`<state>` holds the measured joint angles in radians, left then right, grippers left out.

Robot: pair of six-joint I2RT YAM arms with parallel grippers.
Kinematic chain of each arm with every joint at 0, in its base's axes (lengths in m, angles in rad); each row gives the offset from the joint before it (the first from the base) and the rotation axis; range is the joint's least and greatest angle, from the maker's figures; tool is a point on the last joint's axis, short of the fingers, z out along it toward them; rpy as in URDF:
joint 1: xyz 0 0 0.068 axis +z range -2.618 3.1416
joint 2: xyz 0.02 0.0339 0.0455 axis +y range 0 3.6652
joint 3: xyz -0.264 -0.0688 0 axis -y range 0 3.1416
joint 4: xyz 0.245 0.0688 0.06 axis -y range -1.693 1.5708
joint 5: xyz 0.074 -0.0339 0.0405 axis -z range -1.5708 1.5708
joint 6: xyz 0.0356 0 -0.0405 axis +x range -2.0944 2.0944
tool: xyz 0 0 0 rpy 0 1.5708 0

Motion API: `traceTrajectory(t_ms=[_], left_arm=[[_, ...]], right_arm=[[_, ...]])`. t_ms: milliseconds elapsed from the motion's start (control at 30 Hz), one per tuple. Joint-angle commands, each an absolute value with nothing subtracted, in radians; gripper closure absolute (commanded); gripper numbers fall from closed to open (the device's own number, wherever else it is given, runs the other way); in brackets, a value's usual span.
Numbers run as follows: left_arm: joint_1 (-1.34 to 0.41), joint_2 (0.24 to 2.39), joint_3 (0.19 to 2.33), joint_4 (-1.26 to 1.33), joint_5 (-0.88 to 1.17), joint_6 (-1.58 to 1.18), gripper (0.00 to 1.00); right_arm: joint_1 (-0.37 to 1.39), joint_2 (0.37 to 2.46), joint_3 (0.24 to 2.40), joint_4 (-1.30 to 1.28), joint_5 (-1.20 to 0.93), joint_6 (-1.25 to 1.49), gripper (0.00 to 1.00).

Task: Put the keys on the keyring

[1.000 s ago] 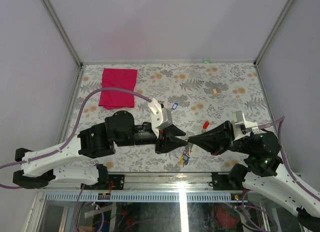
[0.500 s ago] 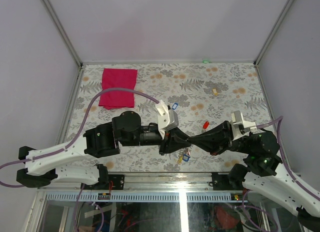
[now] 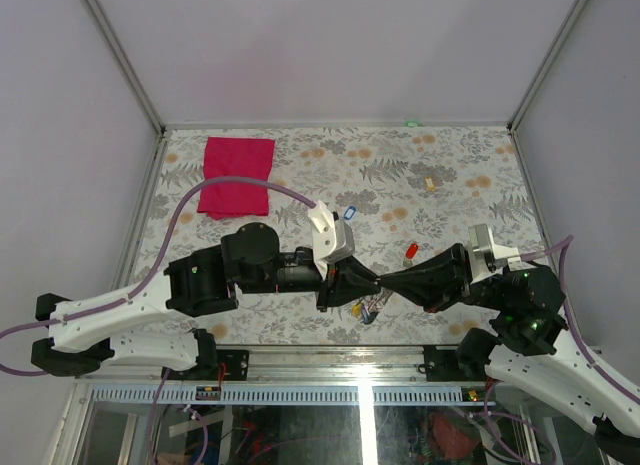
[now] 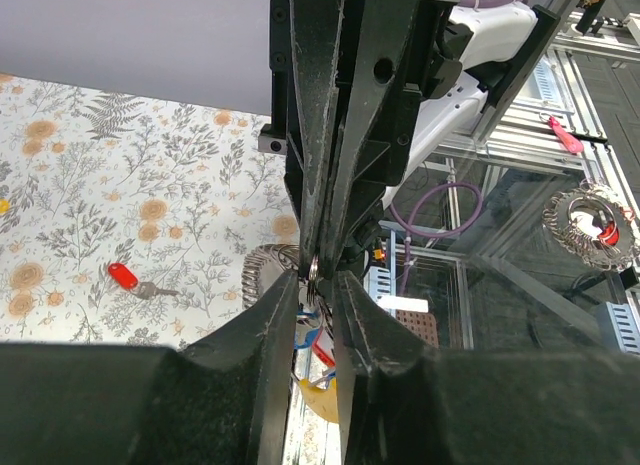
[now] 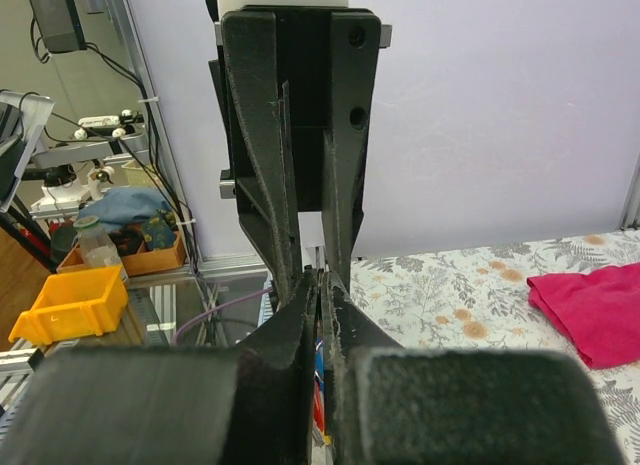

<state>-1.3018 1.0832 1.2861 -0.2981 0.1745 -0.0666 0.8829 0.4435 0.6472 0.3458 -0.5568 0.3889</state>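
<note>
- Cloth comes first, on the left: the red cloth (image 3: 237,175) lies flat on the flowery table (image 3: 460,165), near the far left corner, well apart from everything else
- Next is the left arm, which reaches from the near left to the middle, above the table
- One blue key (image 3: 348,213) lies alone on the table just behind that arm's wrist
- At the arm's tip, the left gripper (image 3: 368,282) points to the right; in its own camera its two fingers (image 4: 270,325) have a thin gap between them
- In that gap sits the keyring (image 4: 313,272), up in the air near the front edge of the table; I cannot tell if the left fingers squeeze it or only stand on both sides of it
- Under the ring hang the keys (image 3: 366,307), with blue, red and yellow tags, bunched close together
- Right beside them, the right gripper (image 3: 386,282) points to the left, tip to tip with the left one; its jaws are pressed together and pinch the ring's thin wire
- One red key (image 3: 410,251) lies flat on the table just behind the right gripper
- Farther right and farther back, a small tan block (image 3: 430,183) lies on its own
</note>
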Motion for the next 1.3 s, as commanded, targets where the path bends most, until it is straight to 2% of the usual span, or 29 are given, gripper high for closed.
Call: traceTrajectory(t_ms=[0,200,467,700,900,1100,1267], left_arm=[[-1.305,1.07,1.309,-0.254,0.174,-0.058,0.84],[-1.304,1.072,1.31,-0.252,0.179,-0.058,0.99],[-1.305,1.059,1.31,-0.241,0.178,-0.066,1.0],[-1.306,1.06,1.318,-0.256,0.175,-0.071,1.0],[-1.304,1.061,1.319,-0.262,0.167,-0.073,1.0],[-1.305,1.067,1.322,-0.267,0.158,-0.079,1.0],[-1.305,1.069,1.325,-0.28,0.119,-0.097,1.0]], right_arm=[[0.881,0.433,0.674,0.43,-0.534,0.385,1.0],[0.882,0.433,0.672,0.43,-0.535,0.385,1.0],[0.882,0.438,0.677,0.413,-0.554,0.385,1.0],[0.882,0.396,0.716,0.279,-0.517,0.299,0.8],[0.882,0.342,0.746,0.154,-0.455,0.19,0.69],[0.883,0.298,0.748,0.034,-0.44,0.03,0.62],[0.882,0.267,0.751,-0.077,-0.461,-0.182,0.6]])
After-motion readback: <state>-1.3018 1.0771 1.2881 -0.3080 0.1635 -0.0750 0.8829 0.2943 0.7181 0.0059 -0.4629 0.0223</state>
